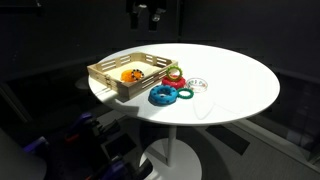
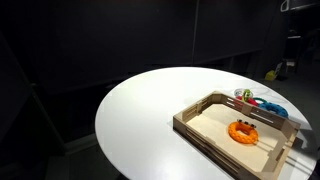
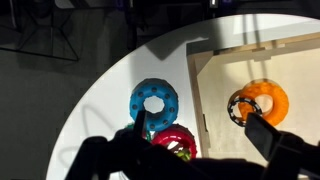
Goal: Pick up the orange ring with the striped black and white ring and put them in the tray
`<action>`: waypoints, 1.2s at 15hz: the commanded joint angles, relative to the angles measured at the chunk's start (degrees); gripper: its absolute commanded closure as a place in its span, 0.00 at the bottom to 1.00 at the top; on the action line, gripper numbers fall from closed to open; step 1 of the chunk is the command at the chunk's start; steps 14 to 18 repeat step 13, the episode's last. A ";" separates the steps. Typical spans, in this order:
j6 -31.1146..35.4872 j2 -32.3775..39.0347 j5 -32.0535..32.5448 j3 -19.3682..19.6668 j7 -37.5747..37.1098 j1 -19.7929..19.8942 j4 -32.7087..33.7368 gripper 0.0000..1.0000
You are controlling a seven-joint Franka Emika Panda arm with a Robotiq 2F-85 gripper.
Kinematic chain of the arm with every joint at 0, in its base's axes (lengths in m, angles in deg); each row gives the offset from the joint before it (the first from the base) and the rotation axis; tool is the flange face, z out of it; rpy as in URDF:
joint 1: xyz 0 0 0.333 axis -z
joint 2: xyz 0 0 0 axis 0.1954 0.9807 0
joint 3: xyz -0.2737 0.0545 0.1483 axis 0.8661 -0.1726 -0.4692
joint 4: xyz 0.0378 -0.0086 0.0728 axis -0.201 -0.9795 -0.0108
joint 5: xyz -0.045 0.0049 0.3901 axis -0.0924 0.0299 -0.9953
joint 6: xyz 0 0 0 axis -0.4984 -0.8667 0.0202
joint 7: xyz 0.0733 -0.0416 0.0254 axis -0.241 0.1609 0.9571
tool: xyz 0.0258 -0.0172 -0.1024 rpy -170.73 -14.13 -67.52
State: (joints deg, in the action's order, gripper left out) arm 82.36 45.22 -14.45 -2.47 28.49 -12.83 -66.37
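The orange ring lies flat on the floor of the tray. A small striped ring in black and white sits at its 8 o'clock edge in the wrist view, and the two seem to be linked, though the picture is too coarse to be sure. Both exterior views show the same thing: the orange ring rests near the middle of the tray, so this part of the task looks done.

The orange ring looks like light, stiff, moulded plastic. It is probably bumpy enough not to slip under a shallow pinch, and it does not look fragile. The surest hold would be across the band at its 3 o'clock side, with one finger through the hole and one outside, away from the striped piece, which may swing loose.

At 9 o'clock from the orange ring, past the tray's wall, a blue ring lies on the white table. A red ring is just beside the blue one at its 5 o'clock.

The gripper hangs above the tray wall. Its jaws are spread wide and there is nothing between them.
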 commanded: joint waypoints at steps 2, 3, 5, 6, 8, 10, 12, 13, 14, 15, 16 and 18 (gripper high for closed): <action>-5.10 -4.69 -1.06 1.92 2.14 1.87 2.82 0.00; -5.61 -5.46 -1.24 2.28 2.32 2.16 3.29 0.00; -6.28 -6.46 -1.19 2.73 2.36 2.63 4.14 0.00; -6.56 -6.77 -1.06 2.84 2.28 2.76 4.39 0.00; -7.19 -7.09 -1.51 3.13 2.54 2.85 4.70 0.00; -5.66 -6.86 -0.47 2.37 1.15 2.91 3.60 0.00; -5.72 -6.90 -0.48 2.40 1.18 2.92 3.62 0.00; -5.72 -6.90 -0.48 2.40 1.19 2.92 3.62 0.00; -5.72 -6.90 -0.48 2.40 1.19 2.92 3.62 0.00; -5.72 -6.90 -0.48 2.40 1.19 2.92 3.62 0.00; -5.72 -6.90 -0.48 2.40 1.19 2.92 3.62 0.00; -5.72 -6.90 -0.48 2.40 1.19 2.92 3.62 0.00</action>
